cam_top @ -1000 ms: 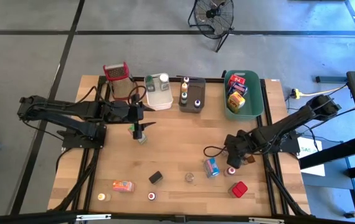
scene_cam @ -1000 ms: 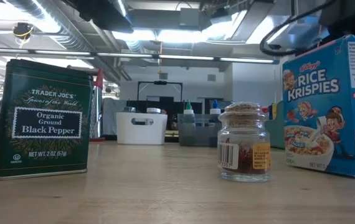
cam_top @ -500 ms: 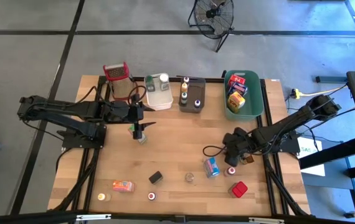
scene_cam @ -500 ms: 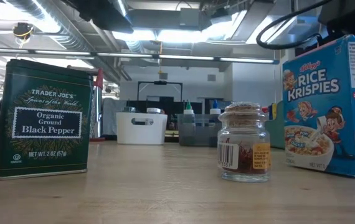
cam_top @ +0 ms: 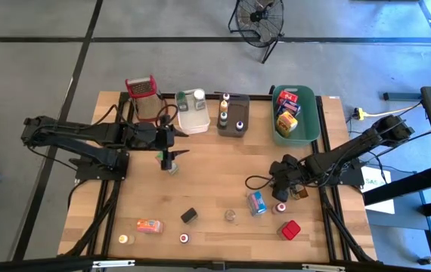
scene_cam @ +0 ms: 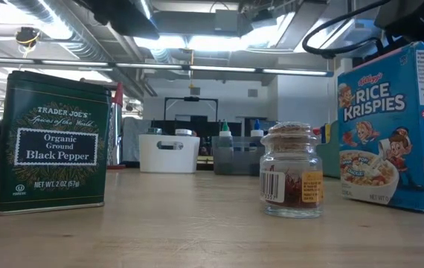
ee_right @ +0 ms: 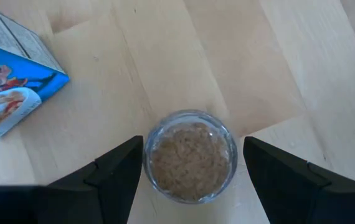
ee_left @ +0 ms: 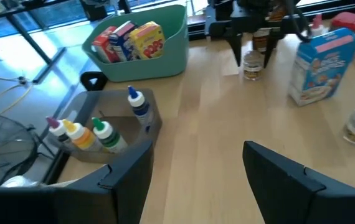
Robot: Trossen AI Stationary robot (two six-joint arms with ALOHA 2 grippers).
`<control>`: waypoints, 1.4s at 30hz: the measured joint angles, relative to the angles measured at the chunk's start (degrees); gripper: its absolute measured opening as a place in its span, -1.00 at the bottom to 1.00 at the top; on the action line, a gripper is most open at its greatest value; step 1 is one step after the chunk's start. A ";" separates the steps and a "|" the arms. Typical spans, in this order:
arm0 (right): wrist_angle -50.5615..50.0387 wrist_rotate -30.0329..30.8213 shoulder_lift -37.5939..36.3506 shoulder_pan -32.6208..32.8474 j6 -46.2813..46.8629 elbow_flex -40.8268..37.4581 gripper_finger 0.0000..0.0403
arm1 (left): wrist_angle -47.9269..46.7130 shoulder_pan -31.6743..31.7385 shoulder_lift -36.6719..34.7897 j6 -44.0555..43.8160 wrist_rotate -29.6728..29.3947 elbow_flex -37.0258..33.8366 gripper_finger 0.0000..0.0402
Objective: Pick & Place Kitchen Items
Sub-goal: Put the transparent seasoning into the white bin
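Note:
A small glass jar (ee_right: 191, 155) with a brownish top stands upright on the wooden table (cam_top: 215, 170), near the right. My right gripper (ee_right: 193, 146) is open and points steeply down over it, one finger on either side; I cannot tell whether they touch it. The left wrist view shows the same jar (ee_left: 252, 65) below that gripper (ee_left: 252, 50). My left gripper (ee_left: 196, 165) hangs open and empty above the table's far left part (cam_top: 168, 160), with a small pale item (cam_top: 172, 168) on the wood under it.
A Rice Krispies box (cam_top: 256, 202) stands just left of the jar. A black-pepper tin (scene_cam: 52, 141), a cork-lidded jar (scene_cam: 291, 171), a red box (cam_top: 290, 230) and an orange box (cam_top: 149, 225) are near the front edge. Green (cam_top: 313, 113), grey (cam_top: 233, 128) and white (cam_top: 193, 121) tubs and a grater (cam_top: 141, 94) line the far edge.
My right gripper has tipped a little steeper over the jar and shifted slightly along the table. The jar and the other things have kept their places.

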 joint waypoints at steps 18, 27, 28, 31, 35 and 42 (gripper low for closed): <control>8.99 -0.09 0.02 -0.09 0.01 -6.16 0.39 | 0.00 -0.02 0.00 -0.08 0.41 0.00 0.20; 11.20 2.42 0.02 -0.09 -1.98 -6.36 0.39 | 0.02 -0.02 0.00 -0.34 0.39 0.00 0.20; 11.17 2.41 0.02 -0.09 -2.00 -6.36 0.39 | 0.02 -0.02 0.00 -0.35 0.39 0.00 0.20; 11.19 1.98 0.02 -0.09 -2.16 -6.36 0.39 | 0.02 -0.02 0.00 -0.37 0.39 0.00 0.20; 11.20 1.57 0.02 -0.09 -2.13 -6.36 0.32 | 0.02 -0.02 0.00 -0.37 0.39 0.00 0.20; 11.44 1.38 0.02 -0.09 -2.18 -6.36 0.02 | 0.02 -0.02 0.00 -0.39 0.39 0.00 0.20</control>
